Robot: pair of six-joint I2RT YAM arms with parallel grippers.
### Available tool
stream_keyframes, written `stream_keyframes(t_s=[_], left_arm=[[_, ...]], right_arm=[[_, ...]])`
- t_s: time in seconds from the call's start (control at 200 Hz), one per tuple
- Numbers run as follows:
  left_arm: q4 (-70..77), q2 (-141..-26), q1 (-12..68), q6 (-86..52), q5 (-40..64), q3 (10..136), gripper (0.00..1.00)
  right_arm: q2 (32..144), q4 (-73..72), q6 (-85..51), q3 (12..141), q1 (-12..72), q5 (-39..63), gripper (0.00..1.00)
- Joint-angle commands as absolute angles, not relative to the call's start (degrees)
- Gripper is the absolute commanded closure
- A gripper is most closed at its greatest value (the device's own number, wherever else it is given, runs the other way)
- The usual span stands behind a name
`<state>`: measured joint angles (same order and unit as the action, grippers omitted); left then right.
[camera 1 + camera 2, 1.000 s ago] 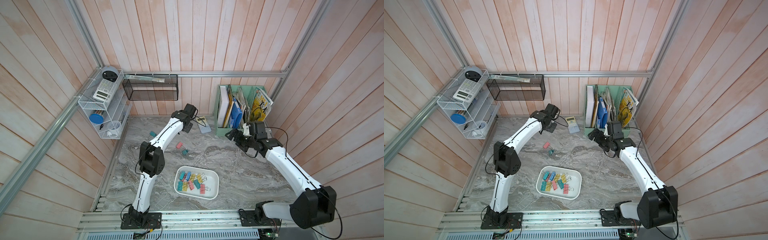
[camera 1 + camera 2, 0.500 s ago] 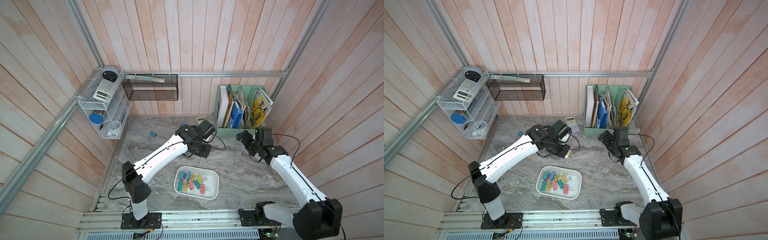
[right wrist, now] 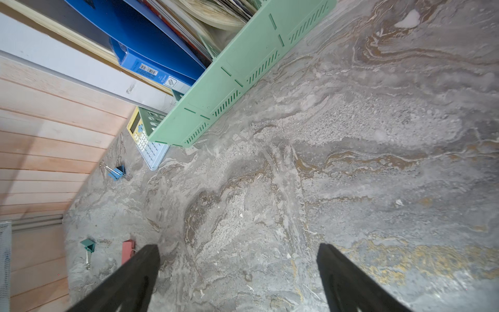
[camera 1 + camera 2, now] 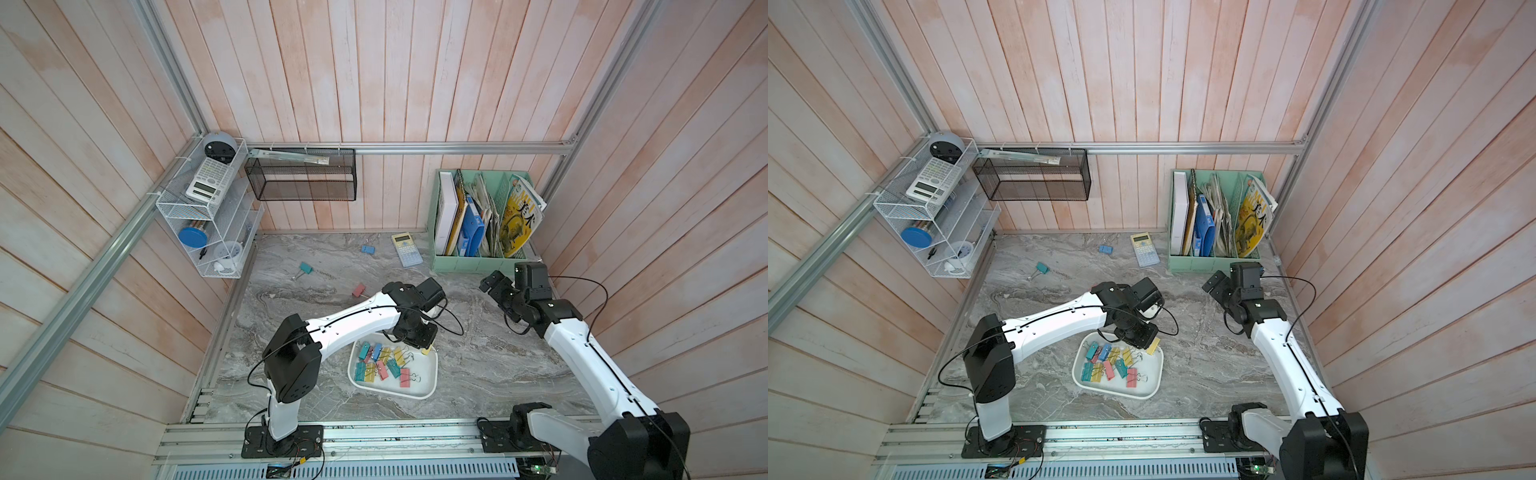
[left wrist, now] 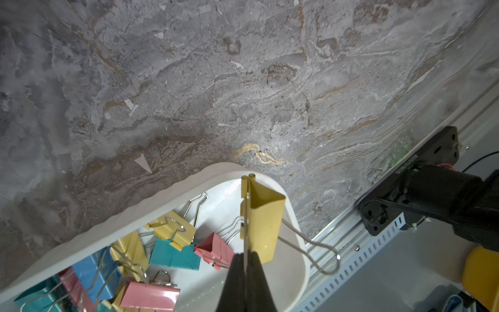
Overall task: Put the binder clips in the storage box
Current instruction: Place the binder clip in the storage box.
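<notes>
My left hand (image 5: 245,256) pinches a yellow clip (image 5: 263,216) over the storage box (image 5: 162,194); next I open it. My right hand (image 3: 237,245) is open.

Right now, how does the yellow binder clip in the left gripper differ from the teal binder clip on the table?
The yellow binder clip is pinched in the shut left gripper; the teal binder clip is free. The yellow one hangs over a corner of the storage box; the teal one lies on the table, far from it. Both have silver wire handles.
</notes>
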<state>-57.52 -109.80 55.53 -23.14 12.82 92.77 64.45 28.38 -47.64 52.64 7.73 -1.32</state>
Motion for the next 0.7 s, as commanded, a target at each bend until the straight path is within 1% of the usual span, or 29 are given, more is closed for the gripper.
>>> stream_keyframes(t_s=[0.0,0.095,0.325,0.525,0.635,0.695], left_arm=[[-56.5,-112.9,55.6,-21.6,13.0,92.8,1.00],[-60.9,-114.8,55.8,-20.4,11.2,94.3,1.00],[-65.5,-114.5,56.0,-18.7,7.6,93.5,1.00],[-66.7,-115.9,56.0,-22.3,1.1,93.0,1.00],[-66.6,-116.3,56.0,-24.6,-2.3,92.0,0.97],[-65.5,-115.6,56.1,-25.0,-2.0,91.3,0.91]], right_arm=[[62.6,31.0,-43.9,55.0,7.5,-3.5,0.02],[62.3,30.3,-45.0,54.1,7.5,-3.1,0.02],[61.8,30.7,-45.7,52.8,7.6,-2.9,0.02],[61.3,29.9,-45.2,52.4,7.5,-3.2,0.02],[61.7,30.1,-44.8,52.8,7.5,-2.9,0.02],[61.8,30.0,-44.8,52.7,7.6,-2.8,0.02]])
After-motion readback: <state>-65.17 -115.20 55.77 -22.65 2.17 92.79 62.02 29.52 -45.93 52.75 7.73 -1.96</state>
